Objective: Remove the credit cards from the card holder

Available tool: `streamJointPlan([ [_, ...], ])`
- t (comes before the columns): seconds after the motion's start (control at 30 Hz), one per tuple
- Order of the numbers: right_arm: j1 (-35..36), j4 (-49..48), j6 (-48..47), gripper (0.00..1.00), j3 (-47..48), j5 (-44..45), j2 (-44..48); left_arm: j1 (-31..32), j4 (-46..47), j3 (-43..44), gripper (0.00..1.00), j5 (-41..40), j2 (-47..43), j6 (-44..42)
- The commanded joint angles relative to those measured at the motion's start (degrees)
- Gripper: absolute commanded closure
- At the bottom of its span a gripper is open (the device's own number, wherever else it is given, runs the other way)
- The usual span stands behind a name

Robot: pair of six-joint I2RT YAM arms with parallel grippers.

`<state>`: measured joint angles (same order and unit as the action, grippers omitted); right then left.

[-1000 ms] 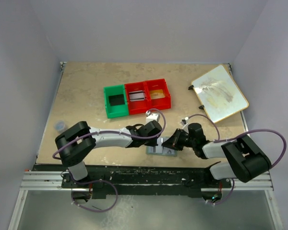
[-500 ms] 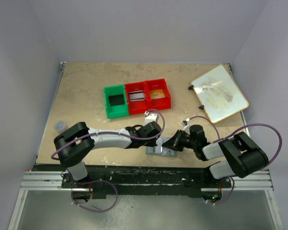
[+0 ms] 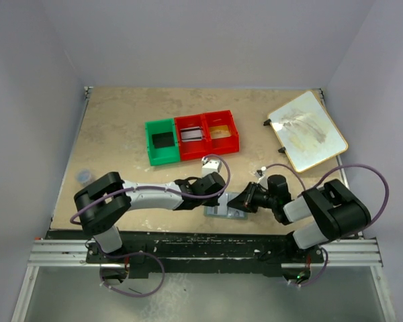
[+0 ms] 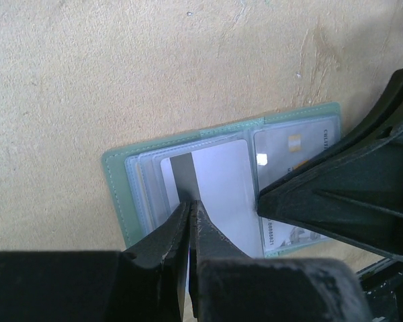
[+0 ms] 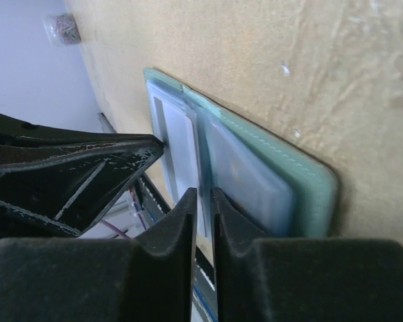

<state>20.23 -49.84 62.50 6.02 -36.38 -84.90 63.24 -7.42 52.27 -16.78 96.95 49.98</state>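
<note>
holder [image 3: 226, 208]: open flat, lower centre of top view.
card [image 4: 218, 184]: grey, over the holder's left half.
left gripper [image 4: 190, 211]: shut, tips on the card's face at the dark stripe.
right gripper [image 5: 203, 200]: narrow slit, tips by the fold; gripping anything, I cannot tell.
next: I'd draw the card straight along its pocket, low, with the holder pinned.

Lower card holder [image 4: 114, 181] edge behind left gripper [image 4: 190, 208]
</note>
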Motion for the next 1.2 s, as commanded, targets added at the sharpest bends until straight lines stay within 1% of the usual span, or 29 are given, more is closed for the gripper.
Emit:
streamJointPlan([
  [0.0, 0.34, -2.8, -1.2, 0.79, 2.23, -0.36, -2.58, 0.48, -4.84, -1.96, 1.0, -1.16, -0.09, -0.19],
  [0.1, 0.32, -1.98, -1.96, 0.75, 2.5, 0.36, -3.45, 0.48, -4.76, -1.88, 1.0, -1.13, -0.57, -0.34],
  [0.2, 0.65, -4.32, -1.9, 0.75, 3.24, -0.96, -5.19, 0.54, -4.46, -1.75, 1.0, -0.58, -0.16, -0.28],
  [0.3, 0.95, -6.9, -1.28, 0.81, 3.37, -1.06, -7.43, 0.57, -4.09, -1.99, 1.0, -0.36, -0.12, -0.15],
  [0.37, 0.95, -11.04, -0.27, 0.93, 2.47, -2.27, -8.55, 0.57, -4.52, -1.74, 1.0, -0.64, -0.18, -0.29],
  [0.43, 0.9, -14.51, 1.95, 1.0, 0.61, -4.15, -8.86, 0.57, -5.13, -1.68, 1.0, -1.09, -0.17, -0.32],
  [0.5, 0.13, -17.62, 2.79, 1.0, -1.46, -4.59, -8.77, 0.57, -5.53, -1.86, 1.0, -1.74, -0.19, -0.27],
  [0.73, -3.03, -16.06, 1.06, 1.0, -3.82, -6.01, -6.59, 0.57, -5.5, -4.24, 1.0, -3.33, -0.68, -0.04],
  [0.8, -3.22, -13.48, 0.33, 1.0, -3.55, -5.88, -5.13, 0.57, -5.43, -4.67, 1.0, -3.27, -0.72, -0.18],
  [0.9, -3.21, -5.65, -2.55, 1.0, -2.0, -5.55, -1.83, 0.86, -4.18, -5.11, 1.0, -2.25, -0.82, -0.53],
  [1.1, -3.33, 16.84, -8.04, 1.0, 1.39, 2.38, 10.94, 1.97, -4.14, -3.82, 1.0, -3.32, -0.74, -0.69],
  [1.17, -3.6, 19.13, -8.3, 1.0, 0.82, 3.77, 14.58, 1.97, -4.45, -3.57, 1.0, -3.68, -0.29, -0.6],
])
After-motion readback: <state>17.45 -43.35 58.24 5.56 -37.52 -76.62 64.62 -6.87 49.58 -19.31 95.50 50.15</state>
